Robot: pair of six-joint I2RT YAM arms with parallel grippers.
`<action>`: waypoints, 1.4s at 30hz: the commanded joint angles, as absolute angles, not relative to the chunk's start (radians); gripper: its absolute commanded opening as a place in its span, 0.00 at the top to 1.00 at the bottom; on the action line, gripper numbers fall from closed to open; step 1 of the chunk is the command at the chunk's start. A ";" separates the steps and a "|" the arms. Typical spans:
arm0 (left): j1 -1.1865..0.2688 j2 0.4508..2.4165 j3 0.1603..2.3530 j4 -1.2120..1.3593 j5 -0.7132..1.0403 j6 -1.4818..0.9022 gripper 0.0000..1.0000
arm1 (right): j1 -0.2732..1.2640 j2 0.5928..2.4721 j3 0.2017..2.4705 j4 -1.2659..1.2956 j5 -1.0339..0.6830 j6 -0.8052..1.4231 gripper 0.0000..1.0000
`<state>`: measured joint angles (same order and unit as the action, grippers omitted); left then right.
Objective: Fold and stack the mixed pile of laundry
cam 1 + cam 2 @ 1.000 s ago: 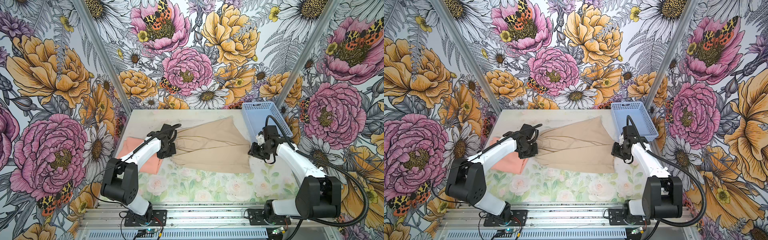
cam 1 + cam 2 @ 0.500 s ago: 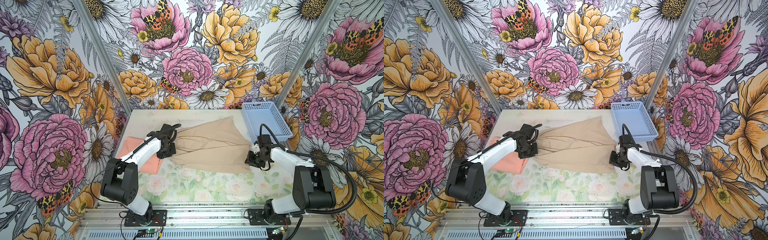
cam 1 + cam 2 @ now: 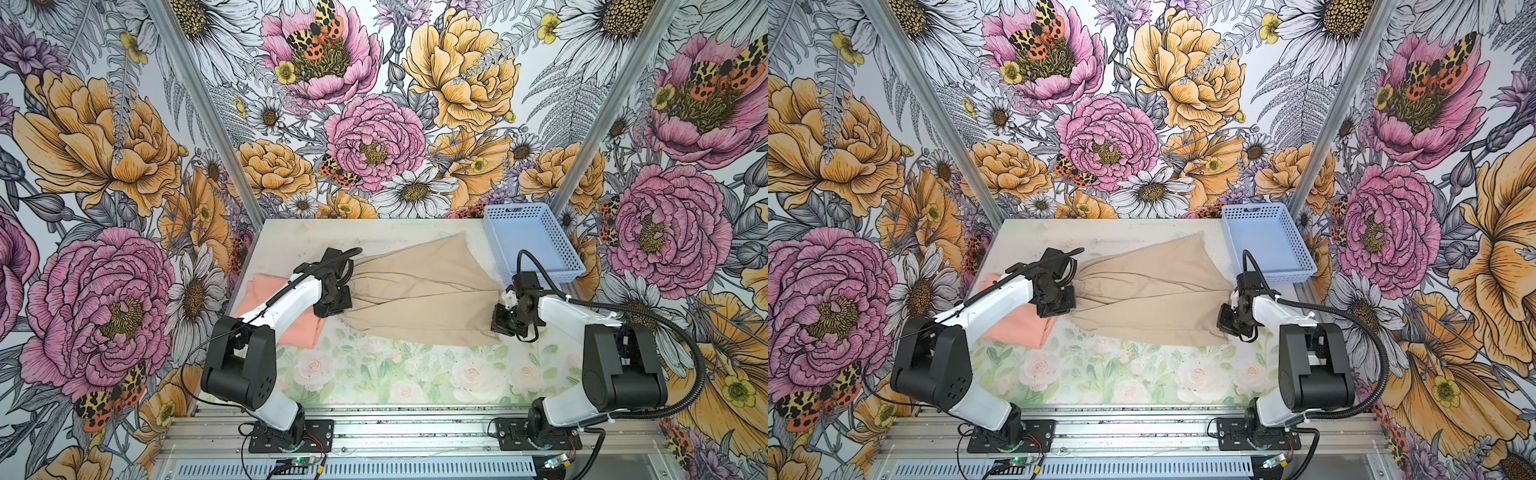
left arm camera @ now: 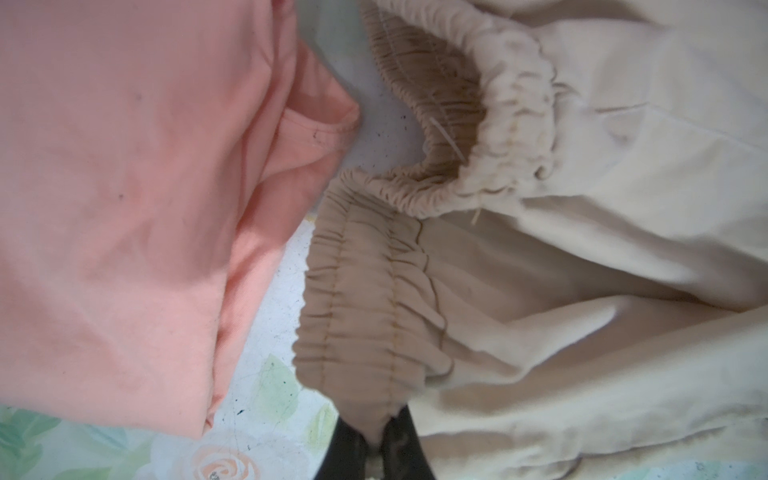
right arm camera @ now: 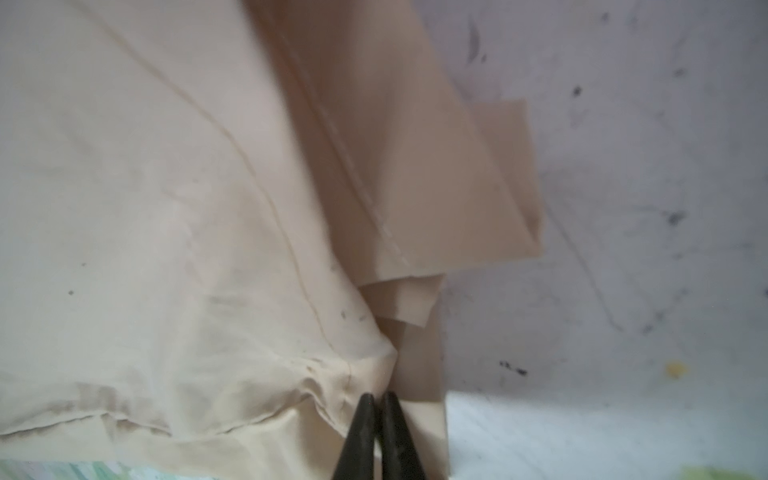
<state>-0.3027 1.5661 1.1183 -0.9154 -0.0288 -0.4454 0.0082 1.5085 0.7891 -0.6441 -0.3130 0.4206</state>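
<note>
**1. Beige garment** (image 3: 415, 295) (image 3: 1142, 291). Laid flat across the middle of the table (image 3: 374, 374), fanned from a bunched waist at left to a broad straight hem at right. Whole outline given in both top views only.
- Left wrist view alone: elastic waistband (image 4: 365, 299), tightly ruched with stitched rows, mouth gaping, darker inner face.
- Right wrist view alone: thin smooth weave (image 5: 145, 208), 1 long curved seam, layered hem corners lapped over each other, small dark specks.

**2. T-shirt** (image 3: 264, 286) (image 4: 104, 187). Peach-pink soft knit, folded into a flat slab at the table's left side. Partly under the left arm, just beside the waistband.

**3. Left pincer** (image 3: 332, 305). Clamped shut on the waistband. Dark fingers (image 4: 349, 449) pinching a fold of elastic, shown in the left wrist view only.

**4. Right pincer** (image 3: 500, 324). Closed tight on the hem's front right corner. Black tapered fingers (image 5: 361, 428) pressed together, cloth puckered toward them.

**5. Basket** (image 3: 532, 245) (image 3: 1266, 245). Light blue perforated plastic, rectangular, at the back right corner near the hem's far end. Top views only.

**6. Table surface.** Pale floral print in front, scuffed grey-white with dark marks behind.
</note>
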 commanded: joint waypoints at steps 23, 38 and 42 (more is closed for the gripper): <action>-0.333 1.332 1.025 -0.942 0.027 -0.553 1.00 | -0.115 1.019 1.018 -1.015 -0.335 0.469 1.00; -0.530 1.082 0.967 -1.077 0.019 -0.864 1.00 | -0.163 0.874 1.199 -1.242 -0.304 0.450 1.00; -0.596 1.019 0.962 -1.126 0.015 -0.968 1.00 | -0.161 0.872 1.297 -1.304 -0.281 0.450 1.00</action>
<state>-0.5663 1.0519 0.9703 -1.0756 0.0196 -0.8543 -0.1585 0.8864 1.2316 -1.2495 -0.3145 0.4526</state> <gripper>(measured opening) 0.061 0.050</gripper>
